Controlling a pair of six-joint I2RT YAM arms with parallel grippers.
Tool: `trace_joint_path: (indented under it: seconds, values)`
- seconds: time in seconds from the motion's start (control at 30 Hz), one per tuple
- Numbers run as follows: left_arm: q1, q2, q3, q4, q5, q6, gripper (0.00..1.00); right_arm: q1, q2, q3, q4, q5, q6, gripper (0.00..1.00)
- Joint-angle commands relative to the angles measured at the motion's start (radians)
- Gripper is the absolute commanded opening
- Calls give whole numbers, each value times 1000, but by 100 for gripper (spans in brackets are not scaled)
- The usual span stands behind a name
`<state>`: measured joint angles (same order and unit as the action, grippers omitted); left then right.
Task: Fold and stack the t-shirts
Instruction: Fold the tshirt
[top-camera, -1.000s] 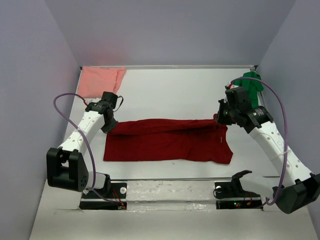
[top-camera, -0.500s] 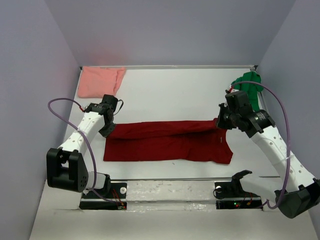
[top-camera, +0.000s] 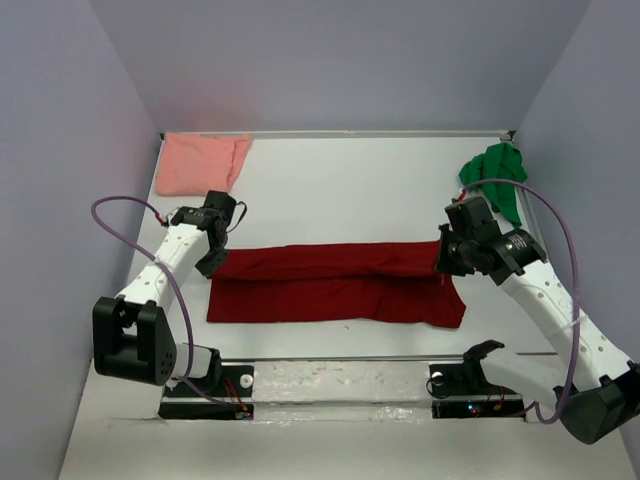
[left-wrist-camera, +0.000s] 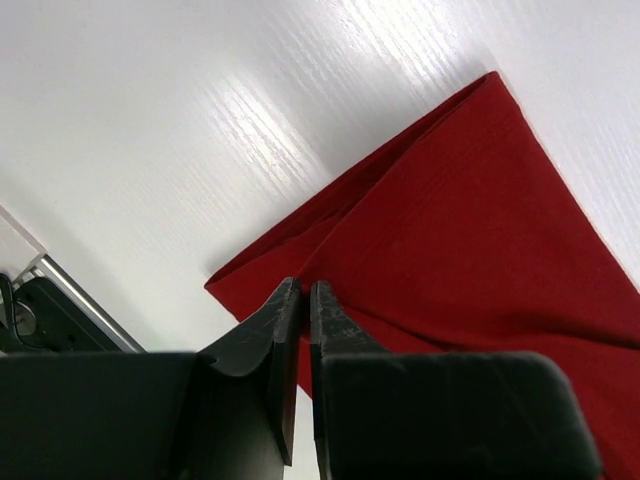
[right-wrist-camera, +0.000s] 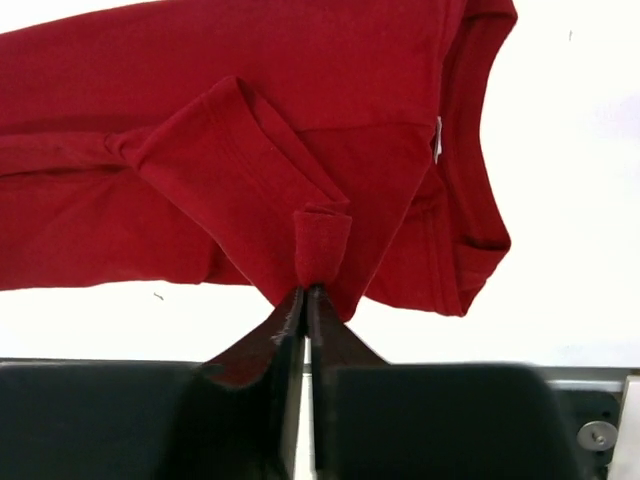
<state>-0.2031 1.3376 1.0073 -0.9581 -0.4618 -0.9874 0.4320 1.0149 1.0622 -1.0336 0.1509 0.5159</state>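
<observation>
Pinching the two ends of the folded-over edge, the arms hold the dark red t-shirt (top-camera: 330, 290) stretched sideways across the middle of the table (top-camera: 340, 190), so that the top layer lies flat over the lower one instead of bunching. The right gripper (right-wrist-camera: 305, 292) is clamped on a small tuck of cloth near the collar end. The left gripper (left-wrist-camera: 303, 288) has its jaws drawn to a slit at the opposite corner of the fold, apparently nipping that edge. Both are well above the tabletop, and it seems that a lengthwise fold is being laid down and that letting go comes next. The pale pink t-shirt (top-camera: 200, 162) lies in the far left corner and the green t-shirt (top-camera: 495, 175) is crumpled at the far right, both well apart from the work.
</observation>
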Motion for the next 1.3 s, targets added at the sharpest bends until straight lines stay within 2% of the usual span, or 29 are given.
trace_joint_path:
  seconds: [0.0, 0.03, 0.07, 0.13, 0.17, 0.2, 0.33, 0.47, 0.57, 0.67, 0.77, 0.83, 0.87, 0.97, 1.0, 1.03, 1.07, 1.1, 1.13, 1.27]
  values:
    - [-2, -2, 7, -56, -60, -31, 18, 7, 4, 25, -19, 6, 42, 30]
    - [-1, 0, 13, -54, -60, -27, 18, 7, 5, 25, -22, 7, 61, 37]
    - [-2, -3, 19, -54, -66, -23, 18, 7, 4, 19, -22, 3, 61, 52]
    - [-1, -32, 27, -42, -81, -16, 18, 7, 4, 25, -22, 34, 65, 62]
    - [-2, -50, 28, -34, -93, -16, 18, 7, 4, 25, -23, 35, 59, 62]
    - [-4, -70, 28, -15, -100, -8, 19, 7, 16, 36, -31, 41, 52, 67]
    - [-2, -156, 36, -27, -158, -26, 19, 7, 34, 74, -39, 48, 45, 68]
    - [-1, -161, 4, -45, -189, -68, 40, 7, 48, 110, -6, 15, 12, 68]
    - [-1, -120, -13, -73, -146, -112, 47, 7, 86, 133, 3, 19, -7, 67]
    - [-2, -97, -51, -12, -50, -54, 48, 7, 112, 148, 12, 19, -19, 67]
    - [-2, -81, -43, -21, -83, -65, 47, 7, 125, 151, 36, -22, -36, 67]
    - [-5, -106, -23, 51, -77, -7, 47, 7, 134, 144, 69, -42, -34, 66]
    - [-5, -116, -19, 91, -46, 75, 47, 7, 148, 137, 84, -77, -34, 66]
    - [-5, -143, -16, 224, 37, 174, 45, 7, 178, 119, 145, -83, -46, 53]
    - [-5, -143, -16, 267, 52, 225, 45, 7, 209, 122, 167, -74, -50, 39]
    - [-5, -134, -12, 284, 63, 240, 45, 7, 226, 125, 178, -64, -60, 31]
    - [-5, -127, -15, 309, 96, 271, 45, 7, 243, 128, 185, -35, -62, 12]
    - [-5, -118, -16, 341, 121, 318, 45, 7, 278, 131, 202, -18, -63, 3]
    - [-5, -106, -16, 349, 139, 328, 45, 7, 296, 137, 208, -5, -63, 0]
    - [-5, -60, -29, 413, 293, 383, 44, 7, 376, 179, 244, -25, -70, 0]
